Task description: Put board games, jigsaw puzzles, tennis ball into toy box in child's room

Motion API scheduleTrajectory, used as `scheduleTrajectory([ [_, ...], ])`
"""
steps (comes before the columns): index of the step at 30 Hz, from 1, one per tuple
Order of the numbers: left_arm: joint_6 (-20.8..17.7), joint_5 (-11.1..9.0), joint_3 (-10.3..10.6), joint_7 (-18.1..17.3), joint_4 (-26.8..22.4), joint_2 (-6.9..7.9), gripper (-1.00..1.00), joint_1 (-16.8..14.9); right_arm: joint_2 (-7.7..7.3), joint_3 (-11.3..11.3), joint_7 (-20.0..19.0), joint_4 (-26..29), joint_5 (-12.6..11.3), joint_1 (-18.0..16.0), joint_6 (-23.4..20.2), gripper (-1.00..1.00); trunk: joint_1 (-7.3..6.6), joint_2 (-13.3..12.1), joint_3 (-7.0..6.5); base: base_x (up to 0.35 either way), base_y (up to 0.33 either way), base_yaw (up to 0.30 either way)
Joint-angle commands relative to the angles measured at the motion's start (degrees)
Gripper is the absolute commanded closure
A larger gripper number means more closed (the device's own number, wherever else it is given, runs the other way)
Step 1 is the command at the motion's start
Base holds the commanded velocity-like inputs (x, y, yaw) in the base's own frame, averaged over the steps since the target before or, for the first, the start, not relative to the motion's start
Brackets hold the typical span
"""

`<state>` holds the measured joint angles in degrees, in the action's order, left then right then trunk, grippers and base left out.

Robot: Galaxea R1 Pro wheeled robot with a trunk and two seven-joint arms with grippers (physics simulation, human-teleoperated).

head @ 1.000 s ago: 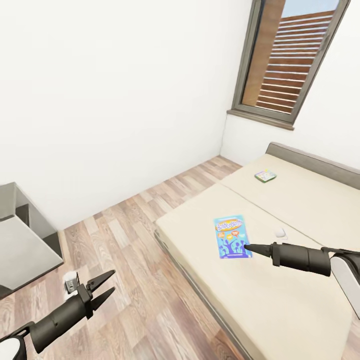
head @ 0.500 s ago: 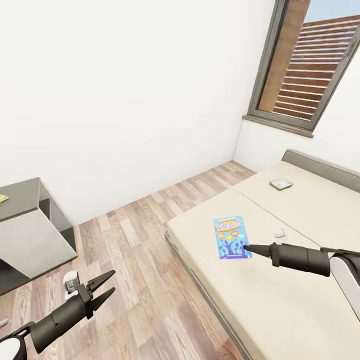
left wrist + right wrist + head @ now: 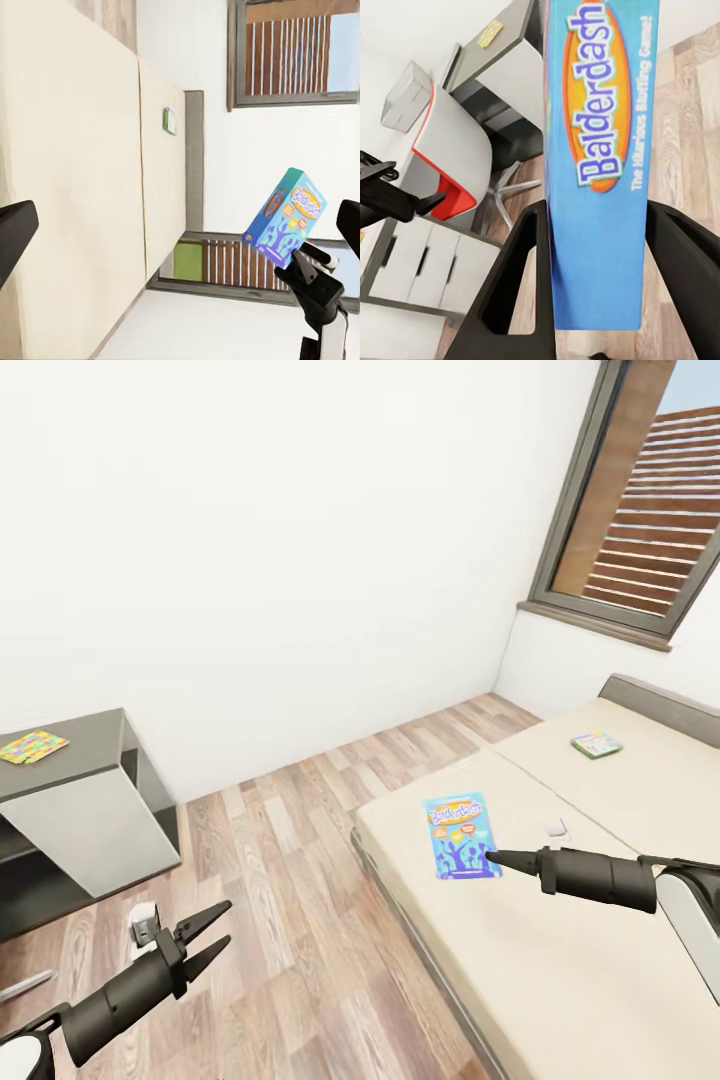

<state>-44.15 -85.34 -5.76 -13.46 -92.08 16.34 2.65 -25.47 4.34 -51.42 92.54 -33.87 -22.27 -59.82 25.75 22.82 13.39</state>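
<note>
panning left since a second ago, the head view now brings in the bench [image 3: 95,745] with a jigsaw puzzle [image 3: 33,746] on it. right gripper [image 3: 492,856] jaws pinch the blue board game [image 3: 459,835] above the bed [image 3: 560,950]; left gripper [image 3: 212,930] jaws are spread, empty, over the floor [image 3: 290,840]. a second board game [image 3: 597,744] lies on the bed beyond the right jaws.
</note>
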Motion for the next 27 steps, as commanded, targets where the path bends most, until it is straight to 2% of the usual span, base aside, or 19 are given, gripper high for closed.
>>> scheduleTrajectory([
  [1,-0.2,0.0,-0.1,-0.1,0.0,0.00,-1.00,0.0,-0.01,0.0,-0.3,0.0,0.2,0.0,-0.2,1.00,0.03,0.1,0.01,0.000,0.000,0.196],
  [12,-0.2,0.0,0.0,-0.1,0.0,0.00,-1.00,0.0,-0.02,0.0,-0.3,0.0,0.1,0.3,-0.2,1.00,0.03,0.1,-0.75,0.000,0.000,0.192],
  [16,-0.5,1.3,1.3,1.2,0.7,-1.22,-1.00,-1.3,1.06,1.3,1.1,-1.3,-0.4,-1.0,0.1,1.00,0.03,0.1,-0.75,0.000,0.000,0.000],
  [21,-0.5,2.2,1.4,2.8,0.7,-1.22,-1.00,-1.9,1.06,2.9,1.3,-3.0,-0.7,-2.7,0.1,1.00,0.03,0.1,-0.75,0.000,0.000,0.000],
  [27,-0.5,2.2,1.4,4.6,0.7,-1.22,-1.00,-1.9,1.06,3.1,1.3,-4.4,-0.7,-3.6,0.1,1.00,0.03,0.1,-0.75,0.000,0.000,0.000],
])
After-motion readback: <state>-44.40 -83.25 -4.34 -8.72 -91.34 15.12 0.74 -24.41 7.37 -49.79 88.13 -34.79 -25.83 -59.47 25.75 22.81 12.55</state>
